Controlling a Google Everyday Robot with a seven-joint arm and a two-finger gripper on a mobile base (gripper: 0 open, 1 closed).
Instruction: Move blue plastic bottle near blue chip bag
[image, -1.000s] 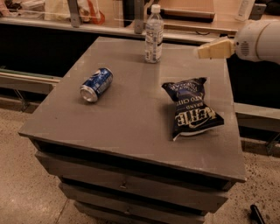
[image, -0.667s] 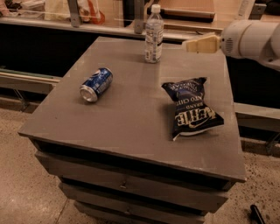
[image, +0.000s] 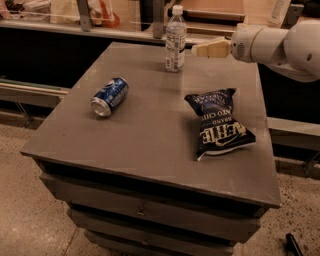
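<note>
The blue plastic bottle (image: 175, 39), clear with a white cap and a white-and-blue label, stands upright near the far edge of the grey table (image: 145, 130). The blue chip bag (image: 217, 124), dark navy with white lettering, lies flat at the right middle of the table. My gripper (image: 196, 49) reaches in from the right on a white arm, its cream fingers just right of the bottle at label height, a small gap apart from it.
A blue soda can (image: 109, 96) lies on its side at the table's left. Drawers sit below the tabletop. A counter with clutter runs behind the table. The floor is speckled.
My gripper has moved left across the far right of the table, closing in on the bottle. The bottle, bag and can have not moved.
</note>
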